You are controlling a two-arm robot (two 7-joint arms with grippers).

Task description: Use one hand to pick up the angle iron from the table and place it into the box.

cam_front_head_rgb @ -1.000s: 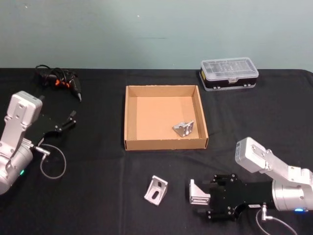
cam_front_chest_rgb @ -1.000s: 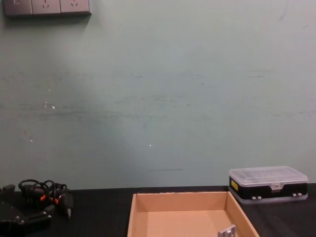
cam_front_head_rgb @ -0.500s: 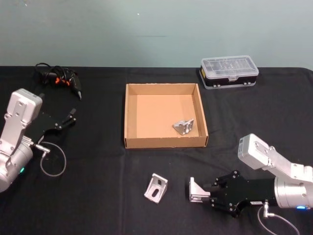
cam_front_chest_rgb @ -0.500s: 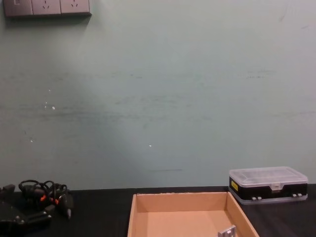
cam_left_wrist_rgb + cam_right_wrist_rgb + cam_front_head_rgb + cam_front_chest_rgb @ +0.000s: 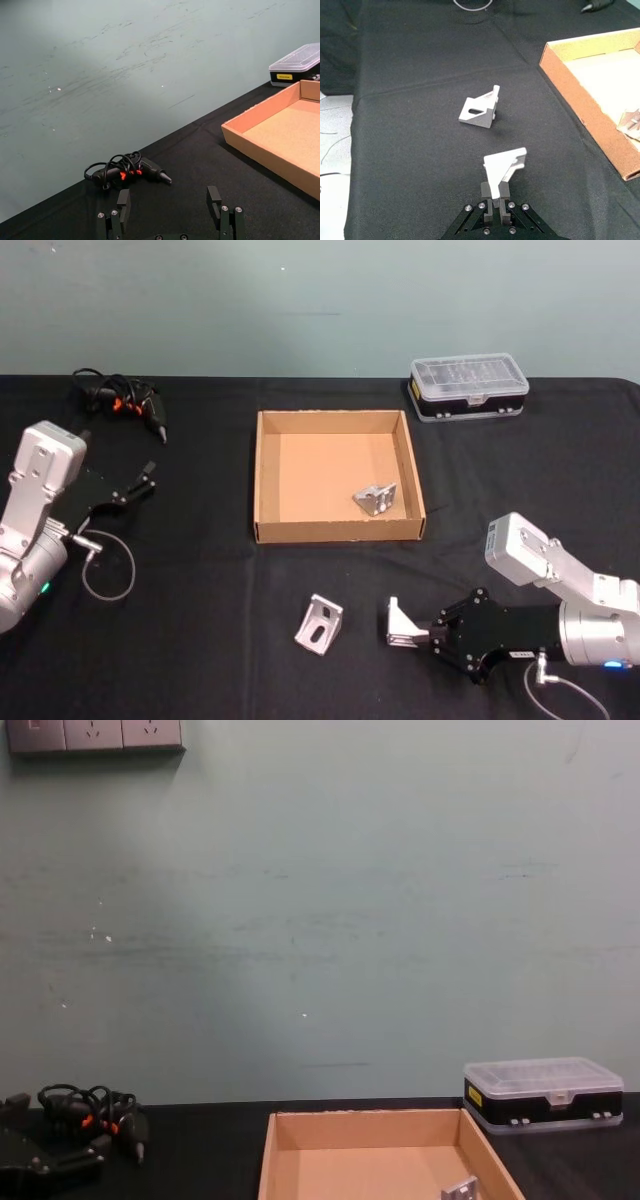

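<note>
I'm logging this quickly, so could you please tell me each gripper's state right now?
Left gripper: open, holding nothing, parked at the left of the table.
Right gripper: closed on an angle iron, nearer the robot than the box.

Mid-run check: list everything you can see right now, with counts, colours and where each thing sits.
Table: one, black, under everything.
Box: one, tan cardboard, centre of the table.
Angle iron in the box: one, silver, near the box's front right corner.
Loose angle iron: one, silver, on the table in front of the box.
Held angle iron: one, silver, right of the loose one.
Case: one, black with clear lid, far right of the table.
Corded tool: one, black and orange, far left of the table.
Left gripper: black, open, parked at the left.
Right gripper: black, shut on the held angle iron, near right.
</note>
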